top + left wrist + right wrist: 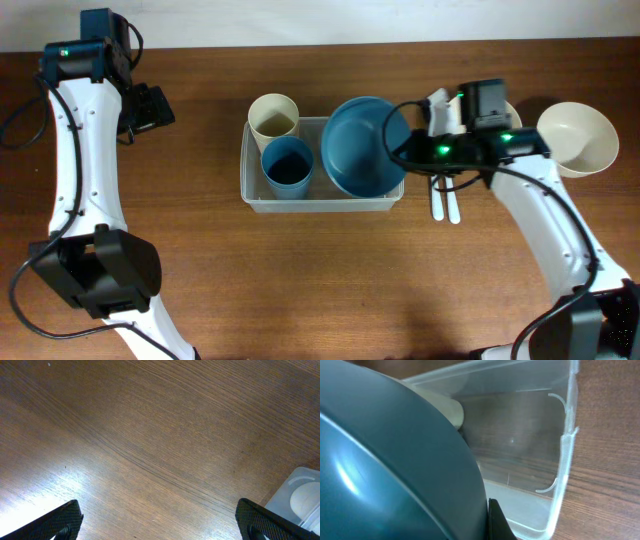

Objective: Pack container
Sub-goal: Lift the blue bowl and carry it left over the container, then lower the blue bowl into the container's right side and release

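I see the container [250, 192] mid-table [300, 285] toward the far edge, two cups [288, 168] inside, my right gripper [415, 150] clenched on the blue bowl [360, 148] rim at its right end, my left gripper [152, 107] spread wide near the far left corner

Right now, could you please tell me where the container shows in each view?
Overhead: container at centre, blue bowl at its right end.
Left wrist: its corner, bottom right.
Right wrist: its clear wall on the right, behind the blue bowl.
Shared landmark: the wooden table.
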### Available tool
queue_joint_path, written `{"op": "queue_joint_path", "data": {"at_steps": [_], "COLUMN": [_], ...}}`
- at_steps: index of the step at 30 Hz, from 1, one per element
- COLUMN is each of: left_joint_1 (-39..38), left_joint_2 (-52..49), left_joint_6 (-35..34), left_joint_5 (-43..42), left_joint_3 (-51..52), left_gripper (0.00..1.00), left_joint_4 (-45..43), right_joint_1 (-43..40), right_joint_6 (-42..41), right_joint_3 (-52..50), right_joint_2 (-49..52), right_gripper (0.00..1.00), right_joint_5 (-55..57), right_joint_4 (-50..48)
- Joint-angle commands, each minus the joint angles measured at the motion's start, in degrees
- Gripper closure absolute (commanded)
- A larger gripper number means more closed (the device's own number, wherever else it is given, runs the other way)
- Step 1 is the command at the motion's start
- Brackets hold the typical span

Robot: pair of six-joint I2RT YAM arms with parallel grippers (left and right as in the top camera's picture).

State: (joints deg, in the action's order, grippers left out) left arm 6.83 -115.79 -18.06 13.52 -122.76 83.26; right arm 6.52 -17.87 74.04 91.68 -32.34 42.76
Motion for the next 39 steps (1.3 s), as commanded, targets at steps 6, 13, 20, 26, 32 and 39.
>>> {"op": "queue_joint_path", "data": {"at_steps": [6,13,20,26,32,39], "left_joint_1": [0.2,0.2,0.2,0.2,0.2,0.2], "left_joint_2": [-0.5,-0.5,-0.5,-0.5,-0.5,-0.5], "left_joint_6": [-0.8,-0.8,-0.8,-0.8,-0.8,-0.8], "left_joint_5": [-0.2,-0.2,-0.2,-0.2,-0.2,-0.2], "left_joint_3": [0.1,0.1,0.1,0.1,0.1,0.1], "left_gripper": [0.00,0.00,0.00,0.00,0.00,0.00], "left_joint_4": [-0.1,-0.1,-0.1,-0.1,-0.1,-0.1], "right_joint_1": [4.7,4.7,5.2,6.9,7.7,7.7], "right_joint_6": [-6.7,-6.7,-6.6,-6.6,-6.6,-6.6], "right_joint_3": [1.0,1.0,1.0,1.0,1.0,1.0], "right_joint_2": [6.4,11.6,14.9,14.9,14.9,14.9], "right_gripper": [0.96,0.96,0.96,0.96,0.73,0.66], "right_joint_5": [10.8,10.5,9.9,10.0,10.1,10.1], "right_joint_4": [-3.6,-5.3,-6.3,-7.6,-7.9,-7.7]}}
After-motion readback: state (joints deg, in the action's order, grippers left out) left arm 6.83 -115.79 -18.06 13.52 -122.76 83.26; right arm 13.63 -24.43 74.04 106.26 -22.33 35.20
